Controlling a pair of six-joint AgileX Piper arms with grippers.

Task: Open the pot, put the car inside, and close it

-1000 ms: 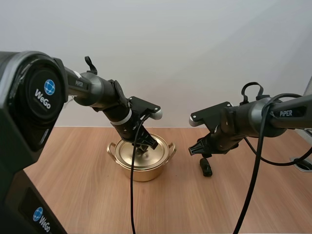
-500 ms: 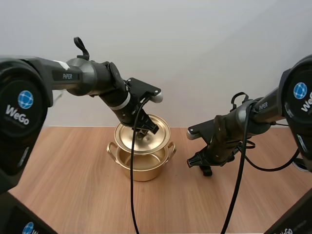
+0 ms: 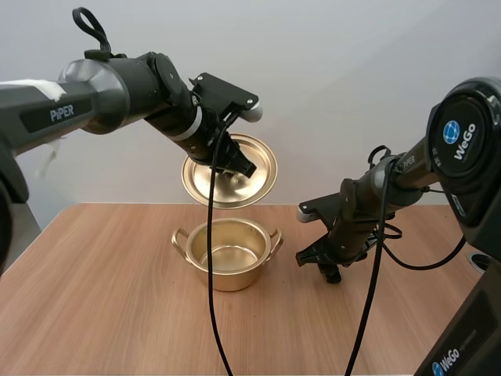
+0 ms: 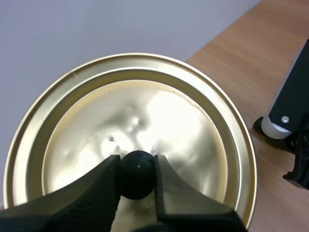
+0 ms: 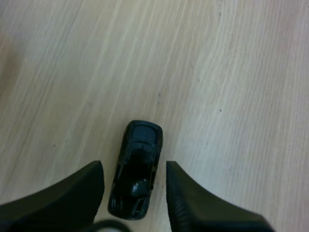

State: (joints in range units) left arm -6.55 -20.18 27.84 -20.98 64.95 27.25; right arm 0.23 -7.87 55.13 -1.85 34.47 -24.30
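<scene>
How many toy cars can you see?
1. The black car lies on the table between the open fingers of the right gripper. The pot looks empty; part of its inside is hidden.

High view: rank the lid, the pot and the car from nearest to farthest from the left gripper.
1. lid, held up by the left gripper.
2. pot, open, below the lid.
3. car, farther right on the table, at the right gripper.

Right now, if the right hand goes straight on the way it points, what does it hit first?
The black toy car: it lies on the wooden table between the open fingers of the right hand, which points down at it. The remaining gap is unclear.
</scene>
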